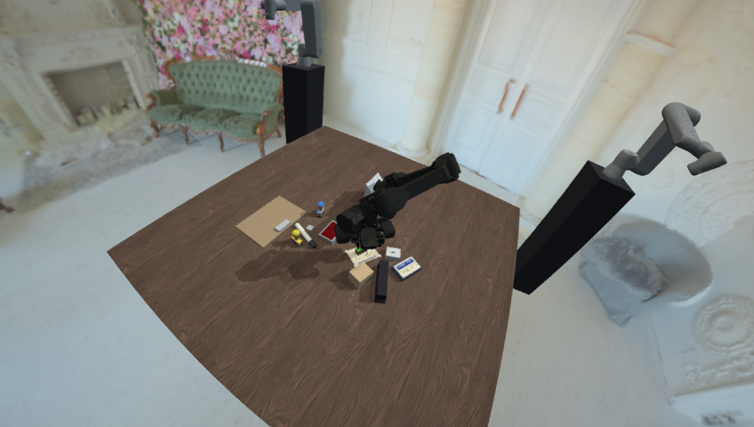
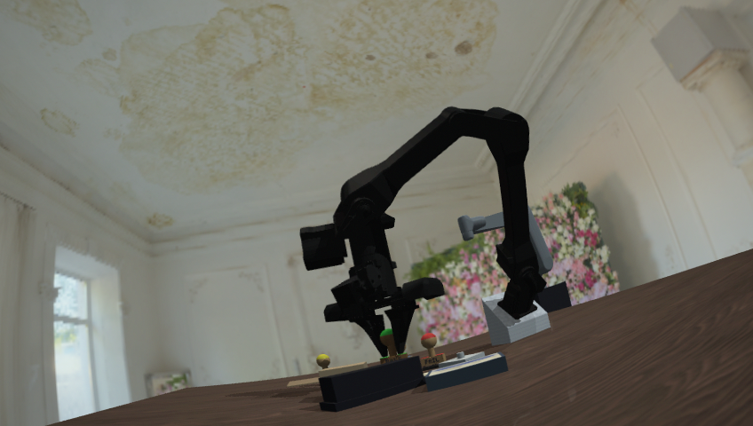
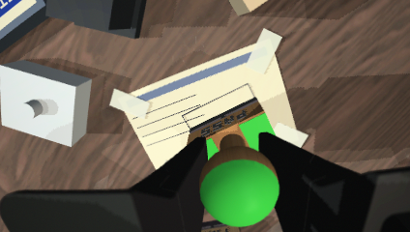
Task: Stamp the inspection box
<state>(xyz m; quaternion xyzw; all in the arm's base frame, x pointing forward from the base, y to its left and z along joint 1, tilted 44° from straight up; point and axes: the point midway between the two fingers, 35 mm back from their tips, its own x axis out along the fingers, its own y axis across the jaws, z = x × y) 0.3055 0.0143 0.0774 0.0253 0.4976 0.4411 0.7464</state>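
My gripper is shut on the PASS stamp, with its green knob up. The stamp is low over the card, which is taped to the table. In the wrist view the stamp covers the lower part of the inspection box; its upper outline shows. The stamp's underside is hidden, and I cannot tell if it touches the card. The red ink pad lies open, partly behind the arm. A red-knobbed FAIL stamp stands nearby.
A black block, a white block and a tan box stand around the card. The STAMP PAD case, a yellow-knobbed stamp, a blue-knobbed stamp and a marker are farther out.
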